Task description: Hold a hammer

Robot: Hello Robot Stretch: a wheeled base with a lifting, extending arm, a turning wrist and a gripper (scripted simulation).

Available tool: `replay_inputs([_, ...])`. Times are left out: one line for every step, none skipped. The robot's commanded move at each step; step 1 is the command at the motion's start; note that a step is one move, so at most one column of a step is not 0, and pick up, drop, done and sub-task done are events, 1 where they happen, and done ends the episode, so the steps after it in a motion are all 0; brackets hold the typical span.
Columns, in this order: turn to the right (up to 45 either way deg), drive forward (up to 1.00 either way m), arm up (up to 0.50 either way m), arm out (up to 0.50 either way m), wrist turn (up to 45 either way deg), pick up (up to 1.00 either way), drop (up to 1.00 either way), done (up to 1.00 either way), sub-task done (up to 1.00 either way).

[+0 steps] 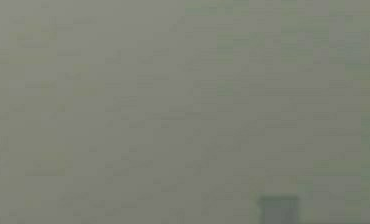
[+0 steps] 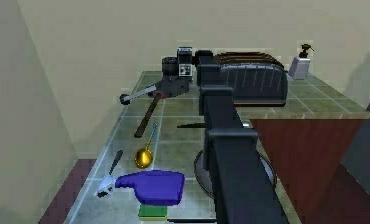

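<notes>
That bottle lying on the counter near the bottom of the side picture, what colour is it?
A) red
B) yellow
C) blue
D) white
C: the bottle lying on its side on the tiled counter is plainly blue.

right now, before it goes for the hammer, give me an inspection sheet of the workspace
surface: tiled countertop, set against a pale wall.
job's things: brown-handled tool, likely the hammer, lying on the countertop by the gripper.
clutter: dark toaster; small bottle; blue spray bottle on its side; green sponge; round golden thing; thin dark utensil.
grippers: gripper at the arm's far end, near the tool; cannot tell whether it holds anything.
cables: nothing seen.
surroundings: plain wall ahead; reddish-brown cabinet side.
</notes>
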Motion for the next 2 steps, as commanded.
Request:
replay_inputs([0.0,0.0,-0.14,0.0,0.0,0.0,0.0,0.0,0.0])
replay_inputs([0.0,0.0,0.0,0.0,0.0,1.0,0.0,0.0,0.0])
